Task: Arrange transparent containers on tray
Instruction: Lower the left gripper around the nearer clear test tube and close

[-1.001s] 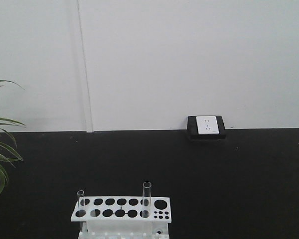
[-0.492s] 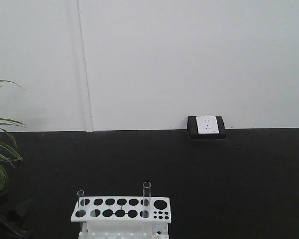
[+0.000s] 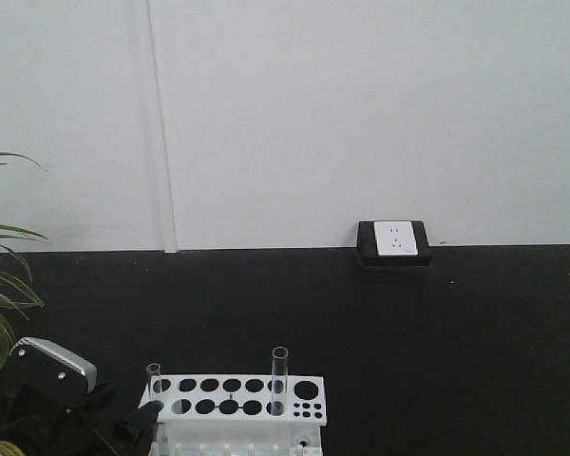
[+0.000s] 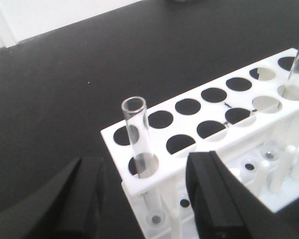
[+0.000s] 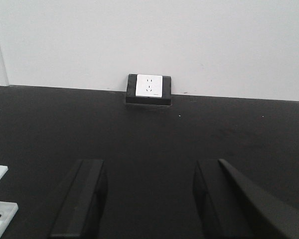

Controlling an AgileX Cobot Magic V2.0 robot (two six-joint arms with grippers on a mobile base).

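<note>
Left wrist-mounted view has the left gripper [image 4: 144, 164], jaws apart, either side of the test tube [image 4: 136, 132] in the end-corner hole of the rack [image 4: 249, 132] (tray nowhere in sight), so an off-centre squeeze might tilt the glass and drag the rack.

Test tube [image 4: 135, 124] upright in rack [image 4: 217, 145], left gripper [image 4: 145, 160] — spread

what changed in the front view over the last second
The left arm came into view from the lower left. The left gripper, open, now faces the left test tube at the end of the rack, holding nothing. That tube and the right test tube stayed upright in the rack; the wall socket did not move.
</note>
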